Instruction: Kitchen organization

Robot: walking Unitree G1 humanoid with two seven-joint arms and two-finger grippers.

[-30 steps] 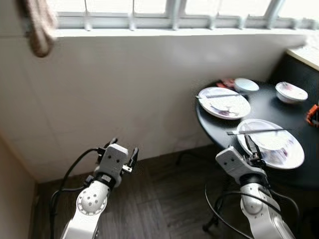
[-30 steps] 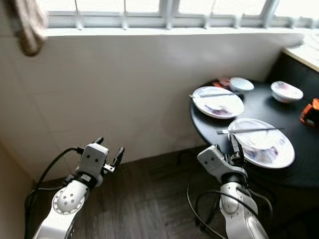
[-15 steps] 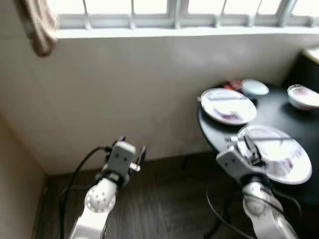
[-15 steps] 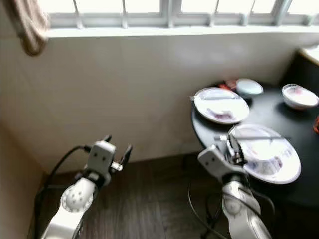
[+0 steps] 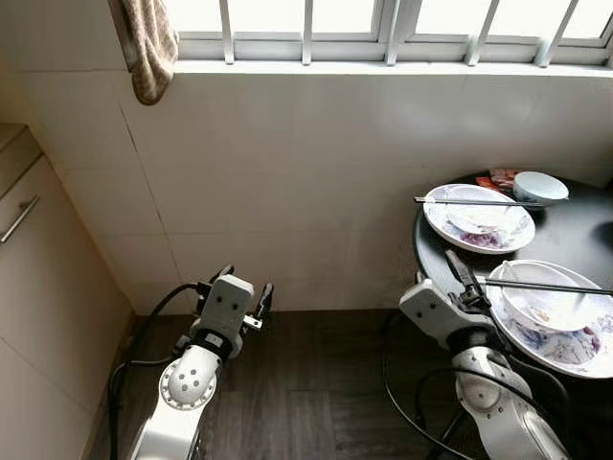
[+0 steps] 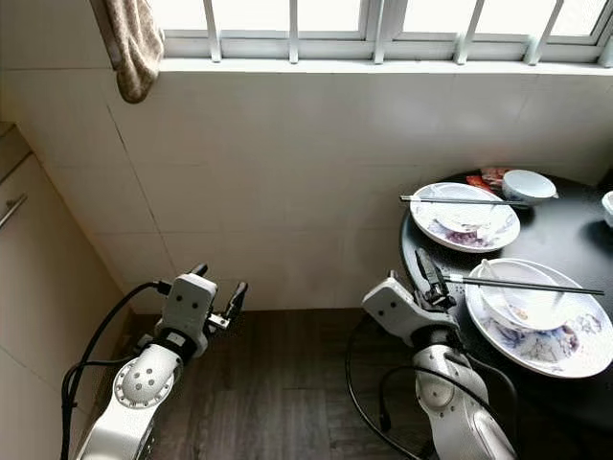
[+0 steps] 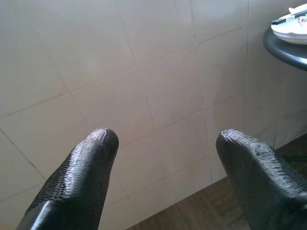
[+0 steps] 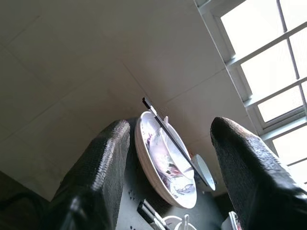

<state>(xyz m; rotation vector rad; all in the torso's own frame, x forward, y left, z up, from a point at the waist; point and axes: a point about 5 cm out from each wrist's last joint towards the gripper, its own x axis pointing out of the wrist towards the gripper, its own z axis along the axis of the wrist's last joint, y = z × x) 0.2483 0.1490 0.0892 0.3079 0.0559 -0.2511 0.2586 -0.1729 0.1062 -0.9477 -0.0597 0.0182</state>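
From my left eye view, I think the job has hardly started: the dirty dishes all sit on the round black surface (image 5: 565, 225) and none has been picked up. The near plate (image 5: 554, 305) is white and shiny with a purple flower pattern, and a small white bowl sits in it with black chopsticks (image 5: 546, 285) lying straight across the top. The far plate (image 5: 479, 215) is the same kind, flower-patterned too, with another thin pair of chopsticks (image 5: 469, 201) on it. Behind it is a small round white bowl (image 5: 539, 186) next to something red I can't make out. My right claw (image 5: 457, 272) is up beside the edge of the surface, just by the near plate, and holds nothing. My left claw (image 5: 243, 292) hangs over the dark wood floor (image 5: 316, 402), well away from the dishes. The wall is smooth pale tile, a brown cloth (image 5: 148, 43) hangs by the window, and a cupboard with a metal handle (image 5: 19, 218) is on the left. In my left wrist view, the bumpy black rubber fingers (image 7: 81, 167) are spread wide with only tile wall between them. In my right wrist view, the fingers (image 8: 100, 167) are wide apart too, empty, and point at the far plate (image 8: 153, 167) with its chopsticks (image 8: 170, 139). All the clearing is left to do.
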